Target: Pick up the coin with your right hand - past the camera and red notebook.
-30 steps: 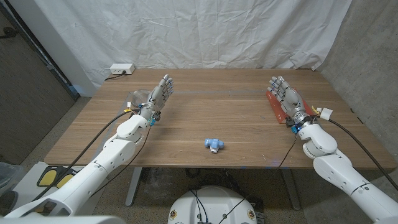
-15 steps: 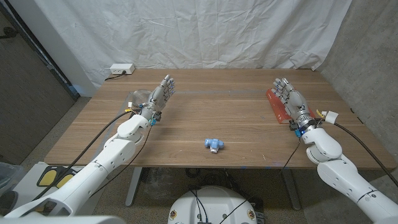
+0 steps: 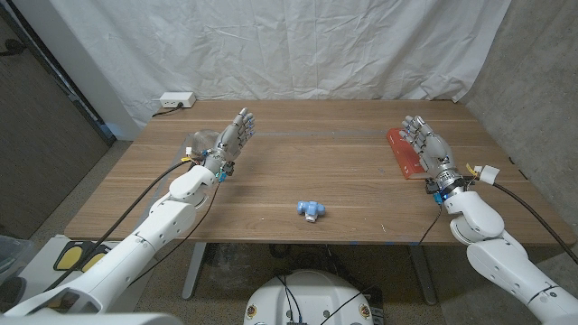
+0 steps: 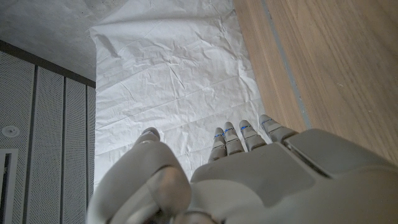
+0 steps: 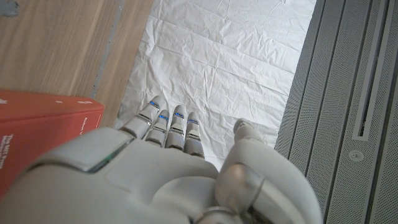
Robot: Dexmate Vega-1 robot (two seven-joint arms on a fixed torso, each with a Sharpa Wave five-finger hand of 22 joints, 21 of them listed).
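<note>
My right hand is open with its fingers straight, raised near the table's right side. A red notebook lies just beside it, on the side toward the table's middle. In the right wrist view the red notebook shows beside the back of my right hand. A small blue camera-like object sits near the front middle of the table. My left hand is open too, fingers stretched out, over the table's left half; its back holds nothing.
A clear glass-like object stands just left of my left hand. A white power strip lies on the table's far left corner. White cloth hangs behind the wooden table.
My right arm has drifted to the right and slightly back, so the hand now covers less of the red notebook. The left arm has not moved.
</note>
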